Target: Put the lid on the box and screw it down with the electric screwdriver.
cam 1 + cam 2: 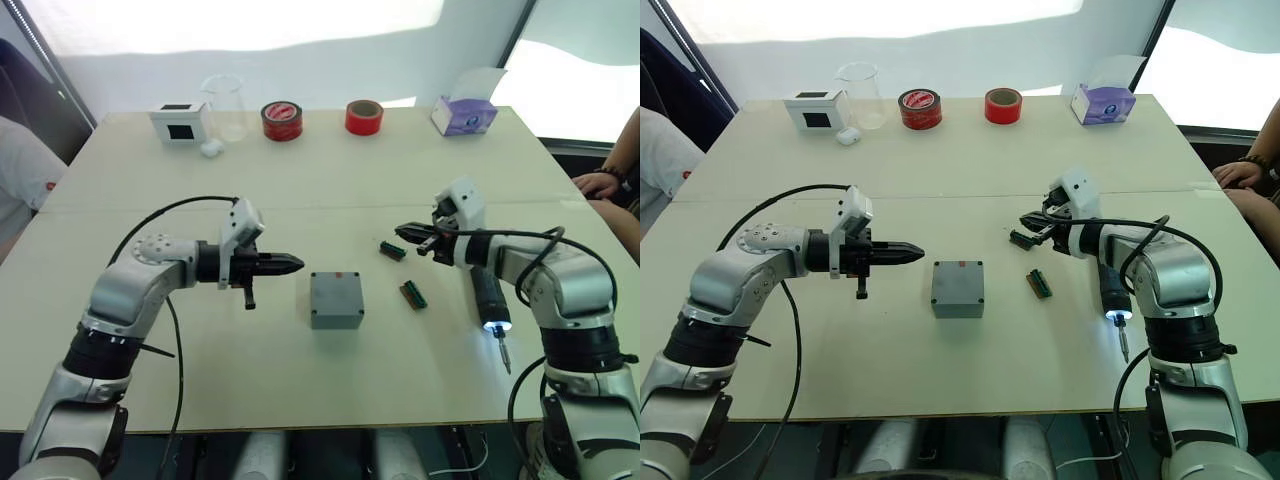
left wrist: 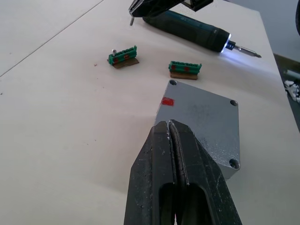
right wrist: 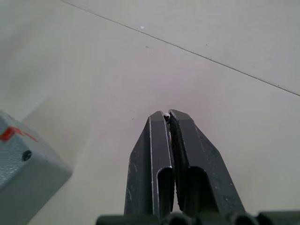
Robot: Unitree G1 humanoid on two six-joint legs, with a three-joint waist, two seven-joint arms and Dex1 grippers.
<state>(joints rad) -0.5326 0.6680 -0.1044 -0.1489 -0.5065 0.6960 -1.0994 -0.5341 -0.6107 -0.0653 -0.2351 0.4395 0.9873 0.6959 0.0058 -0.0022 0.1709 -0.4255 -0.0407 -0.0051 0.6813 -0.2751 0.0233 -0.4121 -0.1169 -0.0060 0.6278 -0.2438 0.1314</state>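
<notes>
Lid (image 1: 335, 290) sits on box (image 1: 336, 317) mid-counter (image 1: 300, 170); screwdriver (image 1: 489, 298) lies right. Left hand (image 1: 290, 264) closed, empty. Right hand (image 1: 404, 233) pinches a tiny screw (image 3: 166, 114), which could slip and roll away.

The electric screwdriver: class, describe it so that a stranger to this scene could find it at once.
On the beige table, look under the right gripper arm. The electric screwdriver lies there: a dark thick pen shape. Unlike the nearby green blocks, its tip glows white.
</notes>
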